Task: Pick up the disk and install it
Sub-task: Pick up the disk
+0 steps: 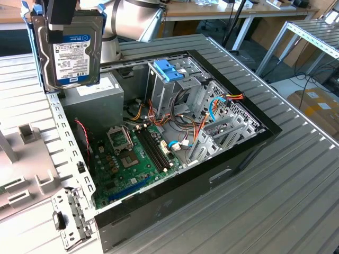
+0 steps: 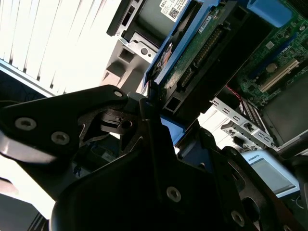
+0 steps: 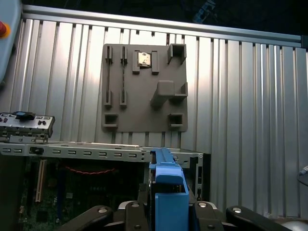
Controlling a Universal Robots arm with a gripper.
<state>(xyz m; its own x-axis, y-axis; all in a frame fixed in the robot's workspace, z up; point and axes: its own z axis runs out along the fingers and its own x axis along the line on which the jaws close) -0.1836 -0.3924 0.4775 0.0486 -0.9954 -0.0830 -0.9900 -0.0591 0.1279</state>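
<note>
Ribbed metal table (image 1: 296, 201) | open computer case (image 1: 233, 153): motherboard (image 1: 132, 164), power supply (image 1: 92, 100) inside | tool (image 3: 168, 211) clamped on disk (image 1: 71, 50)

The exterior view stands off the arm, raised and moderately near. It looks down at a slant across the open computer case (image 1: 180, 137) on the ribbed worktop (image 1: 286, 201), with the end effector (image 1: 62, 16) high at the exterior view's left, clamping the disk (image 1: 71, 50).

The first wrist view looks straight down past the end effector and the disk's blue edge to the grey fixture plate (image 3: 144, 89) on the worktop below.

The second wrist view sits very close behind the end effector's black linkage. It faces along the disk toward the motherboard (image 2: 269, 72) beneath.

The exterior view shares the plate with the first wrist view and the motherboard with the second wrist view.
</note>
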